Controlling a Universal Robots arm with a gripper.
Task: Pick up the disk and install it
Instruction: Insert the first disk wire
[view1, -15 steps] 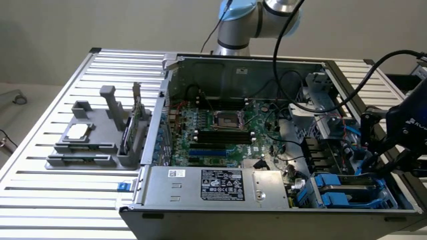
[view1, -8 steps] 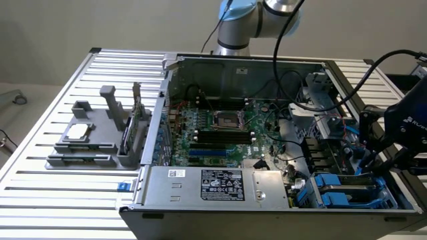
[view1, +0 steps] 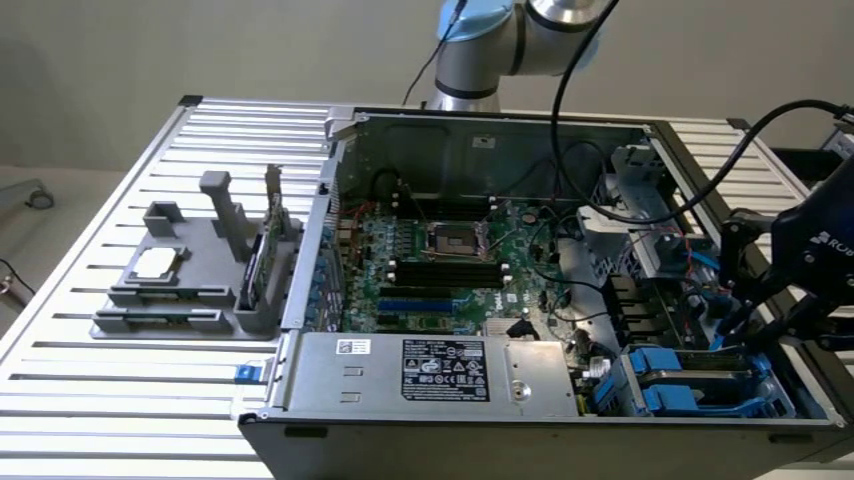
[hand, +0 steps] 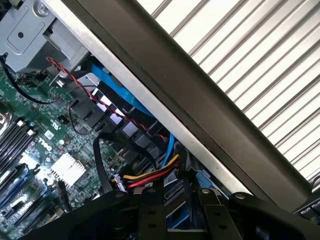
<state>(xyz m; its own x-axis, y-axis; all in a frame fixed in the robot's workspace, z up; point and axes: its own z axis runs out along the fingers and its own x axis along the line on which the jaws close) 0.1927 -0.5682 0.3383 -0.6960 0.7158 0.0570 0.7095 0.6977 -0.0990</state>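
sitting near the case wall (hand: 200, 110), disk (view1: 714, 383) crowded by cables (hand: 150, 176).

Bright and even in the exterior view, lit softly from above. Glares nearly white on the slatted table (view1: 94, 405) toward the front. Falls darker inside the computer case (view1: 467, 135), most at the exterior view's right. In the wrist view, burns out on the same slats and leaves the case rim (hand: 200, 115) in shadow.

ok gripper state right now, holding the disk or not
gripper: part open, cannot tell if holding anything; it is low inside the computer case, at the blue drive carriers
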